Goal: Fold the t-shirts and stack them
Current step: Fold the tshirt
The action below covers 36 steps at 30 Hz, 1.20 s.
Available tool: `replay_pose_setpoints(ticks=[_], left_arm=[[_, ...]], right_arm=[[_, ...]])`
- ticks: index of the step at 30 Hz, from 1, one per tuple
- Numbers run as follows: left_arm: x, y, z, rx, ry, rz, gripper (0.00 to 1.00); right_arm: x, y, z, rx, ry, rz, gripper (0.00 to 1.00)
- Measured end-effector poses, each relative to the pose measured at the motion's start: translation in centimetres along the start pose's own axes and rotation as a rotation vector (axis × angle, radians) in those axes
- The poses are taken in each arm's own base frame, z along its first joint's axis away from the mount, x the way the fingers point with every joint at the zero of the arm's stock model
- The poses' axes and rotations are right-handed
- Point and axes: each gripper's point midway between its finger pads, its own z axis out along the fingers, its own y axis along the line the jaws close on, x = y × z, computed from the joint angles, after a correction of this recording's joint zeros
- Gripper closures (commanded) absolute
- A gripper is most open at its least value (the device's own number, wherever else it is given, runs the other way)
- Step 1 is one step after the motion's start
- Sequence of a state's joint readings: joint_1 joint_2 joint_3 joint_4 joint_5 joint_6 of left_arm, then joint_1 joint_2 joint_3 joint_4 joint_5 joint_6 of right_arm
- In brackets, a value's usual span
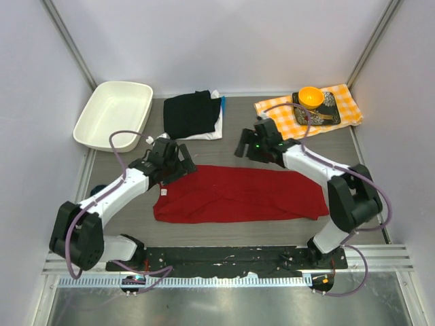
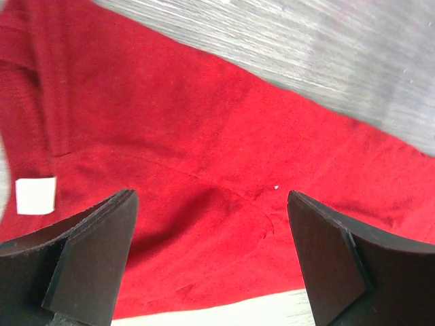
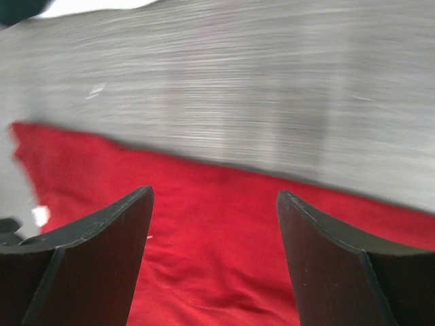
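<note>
Red t-shirt (image 1: 238,195) lay flat on the table (image 1: 238,125)
Left hand (image 2: 211,224) spread above it; right hand (image 3: 214,224) likewise, seemingly not touching

A grey table (image 1: 238,112) with a fine wood grain filled the middle, boxed in by plain pale walls: a back wall (image 1: 224,41), a left wall (image 1: 30,81) and a right wall (image 1: 408,102). Two slanted metal posts (image 1: 68,44) ran up the rear corners. Along the near edge lay a slotted rail (image 1: 397,257), and below it a brushed metal sheet (image 1: 224,305) that caught a dull glare. The light was soft and even, with faint shadows
</note>
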State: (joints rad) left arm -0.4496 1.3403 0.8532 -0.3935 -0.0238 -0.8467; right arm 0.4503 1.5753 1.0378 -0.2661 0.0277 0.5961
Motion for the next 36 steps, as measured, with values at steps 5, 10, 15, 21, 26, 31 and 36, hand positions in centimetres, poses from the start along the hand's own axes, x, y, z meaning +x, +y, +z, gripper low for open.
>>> replay_pose_setpoints(ticks=[5, 10, 15, 21, 26, 31, 36], left_arm=[[-2.0, 1.2, -3.9, -0.012, -0.164, -0.057, 0.04], [-4.2, 1.3, -8.7, 0.025, -0.315, -0.097, 0.04], [-3.8, 3.2, -9.8, -0.039, -0.334, -0.099, 0.04], [-3.7, 4.6, -10.9, -0.085, -0.361, -0.1, 0.03], [-3.8, 4.9, -11.3, -0.097, -0.375, -0.102, 0.03], [-3.9, 5.1, -11.3, -0.103, -0.38, -0.102, 0.03], [-3.9, 5.2, -11.4, -0.106, -0.383, -0.099, 0.02]], right_arm=[[2.2, 10.7, 2.7, -0.257, 0.095, -0.112, 0.21], [4.7, 17.5, 5.7, -0.427, 0.194, -0.158, 0.21], [7.9, 20.4, 8.0, -0.506, 0.296, -0.161, 0.21], [12.0, 23.0, 6.7, -0.573, 0.391, -0.193, 0.21], [14.5, 24.8, 5.1, -0.624, 0.437, -0.23, 0.21], [15.6, 25.3, 4.6, -0.634, 0.451, -0.246, 0.21], [14.7, 25.9, 5.5, -0.618, 0.422, -0.244, 0.21]])
